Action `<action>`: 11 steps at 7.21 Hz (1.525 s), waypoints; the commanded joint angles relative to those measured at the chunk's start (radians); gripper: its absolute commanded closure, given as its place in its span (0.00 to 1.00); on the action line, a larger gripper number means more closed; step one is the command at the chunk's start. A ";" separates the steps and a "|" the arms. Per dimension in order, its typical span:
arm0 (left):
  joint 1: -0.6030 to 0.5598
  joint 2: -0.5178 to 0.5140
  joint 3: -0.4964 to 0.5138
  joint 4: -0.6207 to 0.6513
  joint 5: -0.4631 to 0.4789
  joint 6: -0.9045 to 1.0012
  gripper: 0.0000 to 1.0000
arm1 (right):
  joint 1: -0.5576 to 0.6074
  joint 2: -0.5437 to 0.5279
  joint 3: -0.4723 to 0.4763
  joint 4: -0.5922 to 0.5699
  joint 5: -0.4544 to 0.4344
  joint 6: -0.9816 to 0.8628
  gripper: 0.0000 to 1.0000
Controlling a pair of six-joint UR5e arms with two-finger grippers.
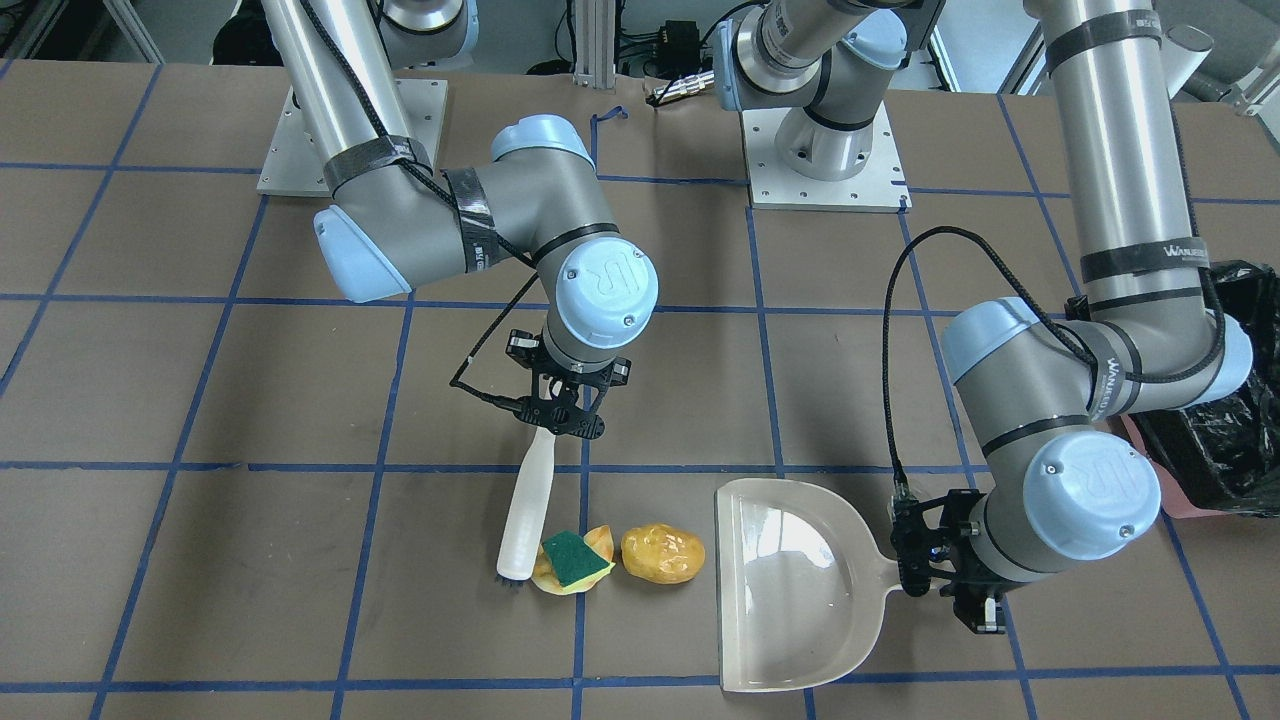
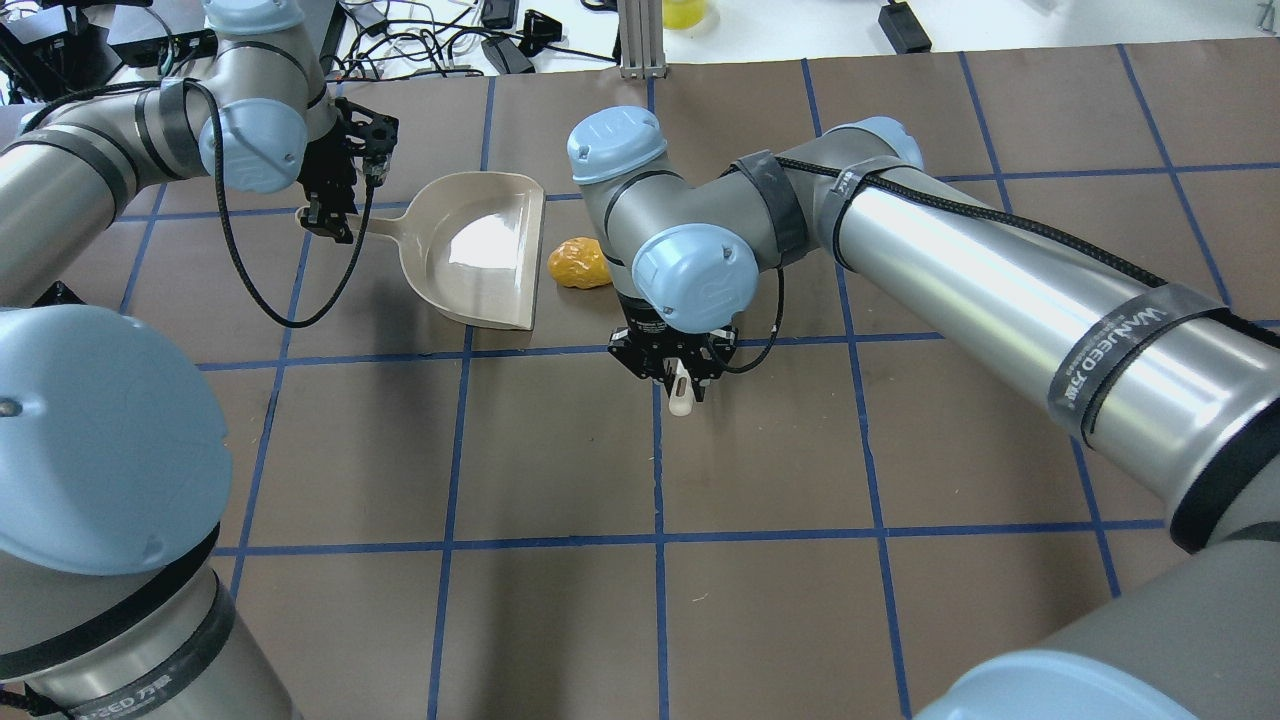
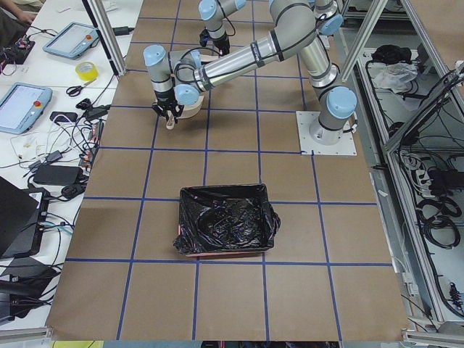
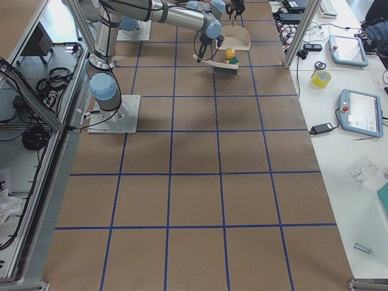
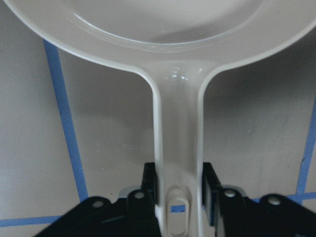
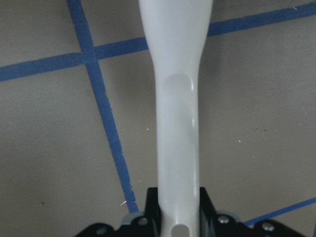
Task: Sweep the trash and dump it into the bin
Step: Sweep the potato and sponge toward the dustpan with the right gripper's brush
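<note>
My right gripper is shut on the handle of a white brush, whose bristle end rests on the table beside the trash. The yellow sponge wedge with a green face lies on the pale peel piece. The golden-brown lump sits just beyond them, a short gap from the mouth of the beige dustpan. My left gripper is shut on the dustpan handle and holds the pan flat on the table. The pink bin with a black bag stands behind my left arm.
The table is brown with blue tape grid lines. The two arm base plates sit at the robot side. The bin's black bag shows at the edge of the front view, partly hidden by my left elbow. Tablets and cables lie on a side bench.
</note>
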 commanded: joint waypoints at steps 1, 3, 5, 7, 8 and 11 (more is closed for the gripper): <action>0.000 0.000 0.000 0.001 -0.001 0.000 0.91 | 0.010 0.036 -0.049 0.000 0.012 0.013 1.00; 0.000 0.000 0.000 0.001 -0.001 0.000 0.91 | 0.027 0.053 -0.069 0.002 0.014 0.018 1.00; 0.000 0.000 0.000 0.001 -0.001 0.000 0.91 | 0.044 0.064 -0.104 0.000 0.040 0.042 1.00; 0.000 0.000 0.000 0.001 -0.003 0.000 0.91 | 0.053 0.087 -0.141 0.000 0.083 0.056 1.00; 0.000 0.000 0.000 0.001 -0.003 0.000 0.91 | 0.075 0.100 -0.166 -0.001 0.086 0.064 1.00; 0.000 0.000 0.000 0.001 -0.003 0.000 0.91 | 0.099 0.154 -0.236 -0.015 0.132 0.087 1.00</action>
